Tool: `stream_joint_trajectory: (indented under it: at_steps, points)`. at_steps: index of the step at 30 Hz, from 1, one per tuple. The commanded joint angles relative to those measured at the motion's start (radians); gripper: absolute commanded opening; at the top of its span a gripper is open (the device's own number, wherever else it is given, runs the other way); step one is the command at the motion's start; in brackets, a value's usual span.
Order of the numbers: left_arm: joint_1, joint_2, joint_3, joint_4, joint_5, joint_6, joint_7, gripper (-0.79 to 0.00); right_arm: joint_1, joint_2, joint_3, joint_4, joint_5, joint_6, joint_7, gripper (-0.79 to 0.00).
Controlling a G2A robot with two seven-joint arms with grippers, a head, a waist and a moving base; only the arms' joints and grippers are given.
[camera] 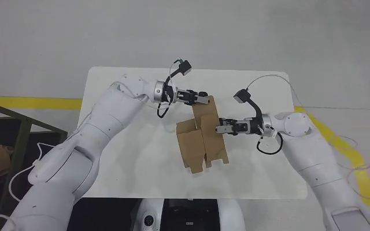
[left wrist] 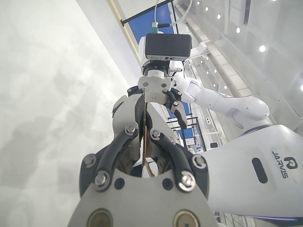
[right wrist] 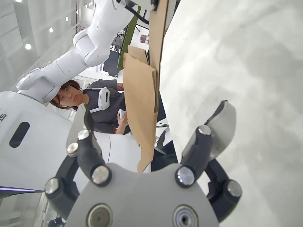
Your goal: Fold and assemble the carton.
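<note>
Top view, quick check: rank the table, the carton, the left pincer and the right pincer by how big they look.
1. table
2. carton
3. left pincer and right pincer: they look about alike, so they are not ranked.

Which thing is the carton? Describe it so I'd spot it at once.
Find the white table before the robot. Near its middle is the carton, its far edge pinched by the left hand. It alone is brown: flattened cardboard with loose flaps.
</note>
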Motion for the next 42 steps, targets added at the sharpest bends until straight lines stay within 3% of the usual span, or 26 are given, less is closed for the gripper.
stream_joint_trajectory:
  at_steps: [1, 11, 14, 17, 22, 23, 24, 36, 42]
  points:
    - [-0.005, -0.004, 0.013, 0.006, -0.008, -0.006, 0.006, -0.785, 0.003, 0.0, -0.006, 0.008, 0.003, -0.004, -0.004, -0.422]
    - [-0.023, -0.014, 0.06, 0.025, -0.009, -0.043, 0.043, -0.785, 0.027, -0.002, -0.037, 0.04, 0.016, -0.023, -0.023, -0.548]
    - [-0.031, -0.015, 0.072, 0.025, 0.001, -0.054, 0.054, -0.785, 0.034, -0.002, -0.05, 0.043, 0.022, -0.019, -0.019, -0.631]
    - [-0.037, -0.014, 0.081, 0.025, 0.0, -0.059, 0.059, -0.785, 0.039, -0.002, -0.061, 0.046, 0.036, -0.019, -0.019, -0.773]
    - [-0.043, -0.011, 0.089, 0.03, -0.008, -0.069, 0.069, -0.785, 0.043, -0.001, -0.075, 0.049, 0.06, -0.027, -0.027, -0.785]
    - [-0.044, -0.009, 0.088, 0.029, -0.013, -0.074, 0.074, -0.474, 0.044, -0.001, -0.077, 0.05, 0.066, -0.029, -0.029, -0.785]
    - [-0.043, -0.008, 0.087, 0.029, -0.018, -0.08, 0.08, 0.0, 0.043, 0.0, -0.078, 0.05, 0.072, -0.03, -0.03, -0.785]
    - [-0.022, 0.048, 0.008, 0.028, -0.061, -0.146, 0.146, 0.0, 0.048, 0.011, -0.052, 0.11, 0.143, -0.027, -0.031, -0.785]
    - [0.02, 0.081, -0.049, 0.016, -0.095, -0.153, 0.153, 0.0, 0.034, 0.005, -0.028, 0.1, 0.158, -0.011, -0.163, -0.785]
